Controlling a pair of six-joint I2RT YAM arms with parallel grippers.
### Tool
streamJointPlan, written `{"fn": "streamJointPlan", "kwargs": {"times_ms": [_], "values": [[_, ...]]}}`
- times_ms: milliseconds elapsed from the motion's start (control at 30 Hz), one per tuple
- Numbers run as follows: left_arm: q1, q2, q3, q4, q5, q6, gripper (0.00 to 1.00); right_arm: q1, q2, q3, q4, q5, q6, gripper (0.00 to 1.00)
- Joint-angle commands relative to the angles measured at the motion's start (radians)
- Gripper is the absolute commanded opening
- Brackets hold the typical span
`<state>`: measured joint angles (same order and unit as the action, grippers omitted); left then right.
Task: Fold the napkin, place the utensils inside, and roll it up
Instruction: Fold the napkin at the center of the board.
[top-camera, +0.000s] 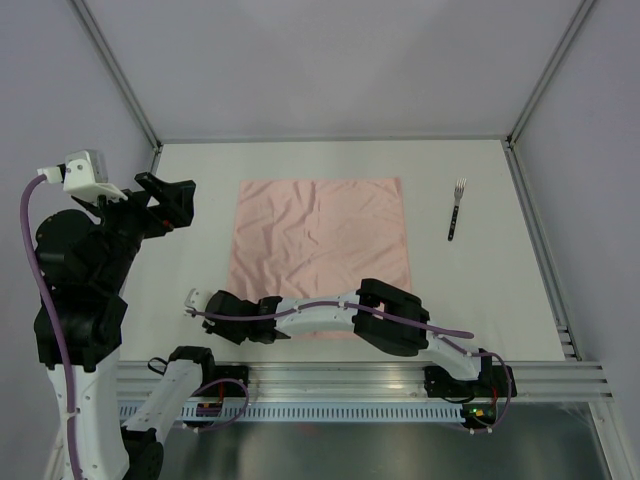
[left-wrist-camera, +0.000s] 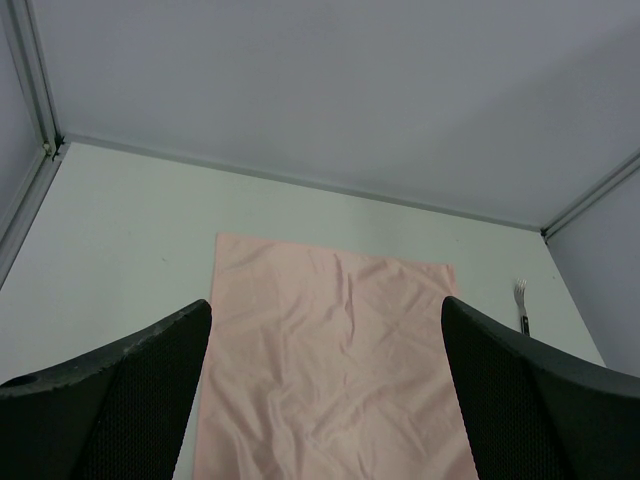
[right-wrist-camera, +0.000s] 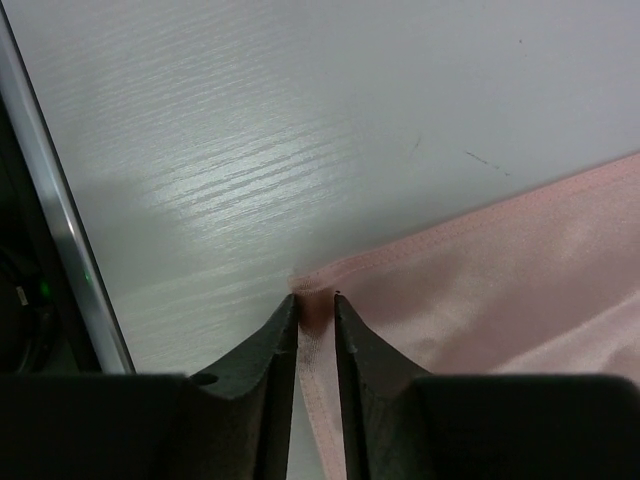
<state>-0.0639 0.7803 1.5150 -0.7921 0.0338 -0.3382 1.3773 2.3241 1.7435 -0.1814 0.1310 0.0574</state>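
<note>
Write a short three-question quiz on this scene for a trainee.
1. True or false: the fork lies on the bare table, apart from the napkin.
2. Fill in: the left gripper has its jaws ____, with nothing between them.
3. Which one pinches a corner of the napkin? A) left gripper B) right gripper C) neither

Key: 1 true; 2 open; 3 B.
</note>
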Motion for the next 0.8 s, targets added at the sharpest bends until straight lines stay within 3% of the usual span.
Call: {"fn": "streamJointPlan", "kwargs": {"times_ms": [0,300,767], "values": [[0.001,-0.007,-0.003,-0.022,0.020,0.027,1.00,0.003,0.020,0.010,-0.023,0.036,-0.011,0.23],[0.001,-0.009,-0.026,-0.001,0.028,0.027,1.00,0.002,-0.022,0.034,-0.049,0.041,-0.022,0.08],[0.001,0.016,-0.030,0.030,0.041,0.045,1.00,-0.014,-0.057,0.152,-0.122,0.002,0.002,0.04]]}}
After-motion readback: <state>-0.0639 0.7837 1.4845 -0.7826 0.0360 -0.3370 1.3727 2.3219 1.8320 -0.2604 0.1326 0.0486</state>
